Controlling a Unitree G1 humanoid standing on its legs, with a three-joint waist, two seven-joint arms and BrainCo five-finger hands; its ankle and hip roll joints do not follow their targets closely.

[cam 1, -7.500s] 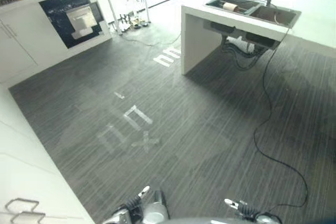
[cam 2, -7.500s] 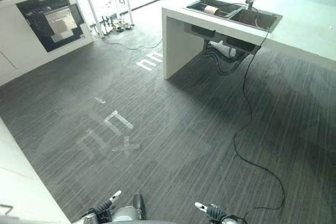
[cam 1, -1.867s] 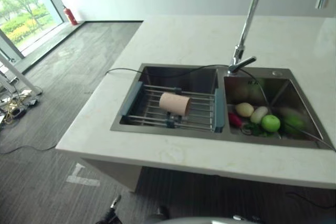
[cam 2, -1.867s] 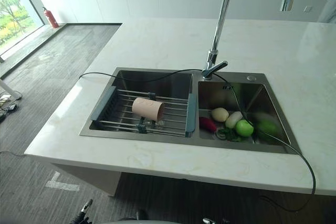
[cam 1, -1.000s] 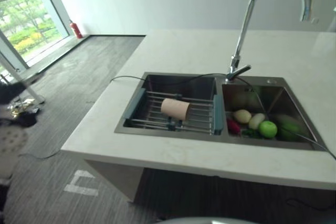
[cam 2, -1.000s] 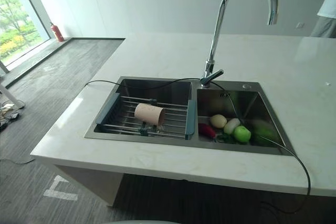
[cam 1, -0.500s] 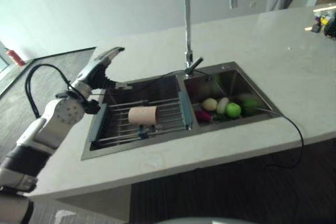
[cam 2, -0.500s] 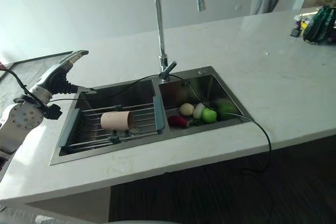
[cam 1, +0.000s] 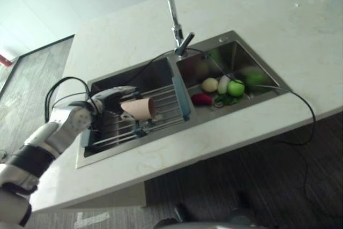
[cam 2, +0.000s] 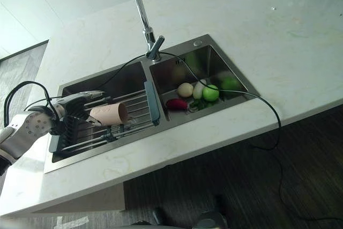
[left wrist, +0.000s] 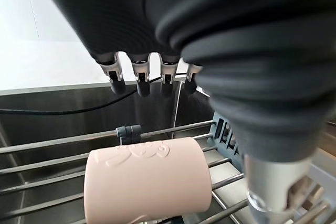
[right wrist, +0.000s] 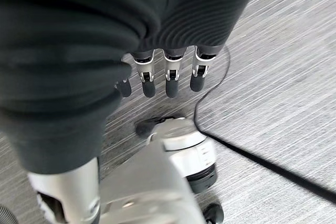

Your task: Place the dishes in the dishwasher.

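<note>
While the pink cup (cam 1: 138,109) lies on its side across the bars of the drying rack (cam 1: 161,112) in the left basin of the sink (cam 2: 134,74), its long axis runs along the rack with the mouth facing the divider. Just above and beside its closed end hovers the left hand (left wrist: 152,74), fingers (left wrist: 139,80) straight and slightly spread, thumb apart, holding nothing, clearly the nearer of the 2 hands. Well away, the right hand (right wrist: 157,77) hangs relaxed over the floor, while vegetables (cam 2: 197,93) sit in the right basin under the tap (cam 2: 143,20).
</note>
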